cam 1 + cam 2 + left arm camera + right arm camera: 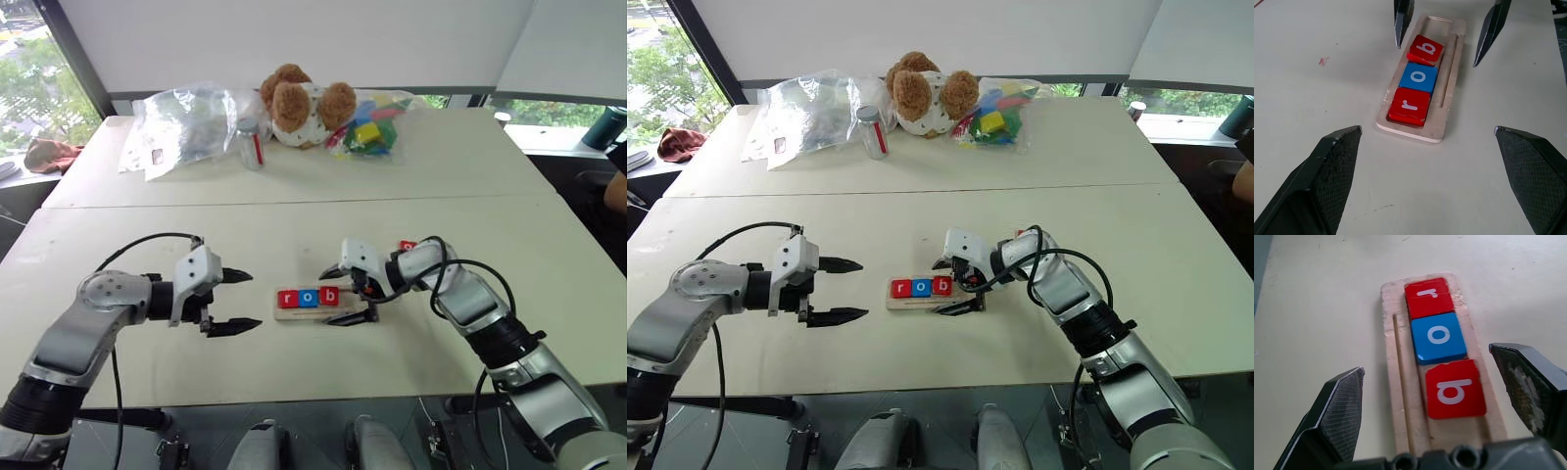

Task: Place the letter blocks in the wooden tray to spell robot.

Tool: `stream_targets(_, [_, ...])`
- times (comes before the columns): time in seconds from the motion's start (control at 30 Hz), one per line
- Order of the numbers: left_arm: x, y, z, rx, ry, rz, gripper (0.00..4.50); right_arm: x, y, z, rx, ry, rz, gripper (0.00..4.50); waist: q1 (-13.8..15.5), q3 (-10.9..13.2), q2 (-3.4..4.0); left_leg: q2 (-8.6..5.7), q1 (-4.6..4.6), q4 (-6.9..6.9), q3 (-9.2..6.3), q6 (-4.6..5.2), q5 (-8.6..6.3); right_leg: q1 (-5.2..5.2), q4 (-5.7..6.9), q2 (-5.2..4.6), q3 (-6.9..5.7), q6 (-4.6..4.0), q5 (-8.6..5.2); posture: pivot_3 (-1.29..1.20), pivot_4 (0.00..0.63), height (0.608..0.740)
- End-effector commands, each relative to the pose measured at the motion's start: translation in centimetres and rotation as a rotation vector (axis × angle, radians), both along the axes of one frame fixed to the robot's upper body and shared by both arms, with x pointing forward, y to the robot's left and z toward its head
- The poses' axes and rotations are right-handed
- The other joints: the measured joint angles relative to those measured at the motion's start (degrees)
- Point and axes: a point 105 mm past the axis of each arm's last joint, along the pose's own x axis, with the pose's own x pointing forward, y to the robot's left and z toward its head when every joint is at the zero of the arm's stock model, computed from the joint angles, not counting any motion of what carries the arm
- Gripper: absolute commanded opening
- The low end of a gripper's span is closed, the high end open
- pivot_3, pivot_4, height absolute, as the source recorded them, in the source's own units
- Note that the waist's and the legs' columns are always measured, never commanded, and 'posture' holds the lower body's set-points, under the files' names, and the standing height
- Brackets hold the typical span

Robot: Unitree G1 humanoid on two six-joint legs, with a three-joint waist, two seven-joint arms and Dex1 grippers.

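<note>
Fingers of right gripper [347, 295] are spread wide astride tray [1447, 105] end, nothing held. Left gripper [239, 300] is spread wide at tray's 9 o'clock. Blocks r [1409, 105], o [1419, 78], b [1425, 49] are seated in tray.

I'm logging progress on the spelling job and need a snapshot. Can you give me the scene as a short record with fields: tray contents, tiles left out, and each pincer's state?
tray: wooden tray on the near table, between the two pincers
tiles in tray: red r, blue o, red b, in that order; b sits slightly askew
tray space: far end past the b is unfilled
tiles out: one red tile partly visible behind the right arm, letter unreadable
left pincer: open, holding nothing
right pincer: open, straddling the tray's b end
</note>
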Motion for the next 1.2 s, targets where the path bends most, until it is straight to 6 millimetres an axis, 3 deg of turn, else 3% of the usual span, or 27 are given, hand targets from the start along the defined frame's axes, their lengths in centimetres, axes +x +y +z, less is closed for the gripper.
stream_targets(0.03, [0.2, -0.3, 0.5, 0.007, -0.036, -0.019, 4.50, -0.2, 0.2, 0.9, 0.019, -0.025, 0.015, 4.48, 0.0, 0.0, 0.00, 0.00, 0.00, 0.00, 0.00, 0.00, 0.00, 0.00, 0.00, 0.00, 0.00, 0.00, 0.00, 0.00, 0.150, 0.740])
stream_targets(0.63, [0.6, -0.4, 0.4, 0.005, -0.054, -0.011, 4.50, -1.1, 0.6, 0.5, 0.039, 0.011, 0.024, 4.48, 0.0, 0.0, 0.00, 0.00, 0.01, 0.01, 0.00, 0.00, 0.00, 0.00, 0.02, 0.01, 0.00, 0.00, 0.00, 0.00, 0.150, 0.740])
stream_targets(0.73, [0.6, -0.4, 0.3, 0.006, -0.056, -0.012, 4.50, -0.2, 0.5, 1.1, 0.054, -0.033, -0.015, 4.48, 0.0, 0.0, 0.00, 0.00, 0.01, 0.01, 0.00, 0.00, 0.00, 0.00, 0.02, 0.01, 0.00, 0.00, 0.00, 0.00, 0.150, 0.740])
stream_targets(0.87, [0.4, -0.7, 0.6, -0.001, -0.061, -0.022, 4.50, 0.9, -0.4, 3.5, 0.119, -0.070, -0.119, 4.48, 0.1, 0.0, 0.00, 0.01, 0.01, 0.01, 0.00, 0.00, 0.00, -0.01, 0.03, 0.01, 0.00, 0.00, 0.00, 0.00, 0.150, 0.740])
stream_targets(1.07, [-0.4, -2.2, 2.0, -0.056, -0.067, -0.072, 4.50, 3.4, -5.1, 7.2, 0.278, -0.117, -0.564, 4.48, 0.2, 0.0, 0.00, 0.00, -0.03, 0.01, -0.02, -0.01, 0.01, -0.01, 0.02, -0.04, 0.02, 0.00, 0.00, 0.00, 0.150, 0.740])
stream_targets(1.2, [-0.4, -3.7, 3.3, -0.105, -0.079, -0.113, 4.50, 5.3, -10.5, 8.2, 0.387, -0.197, -1.167, 4.48, 0.1, 0.0, -0.02, 0.02, -0.04, -0.01, -0.04, -0.05, 0.03, -0.04, 0.06, -0.04, 0.03, 0.00, 0.00, 0.00, 0.150, 0.740])
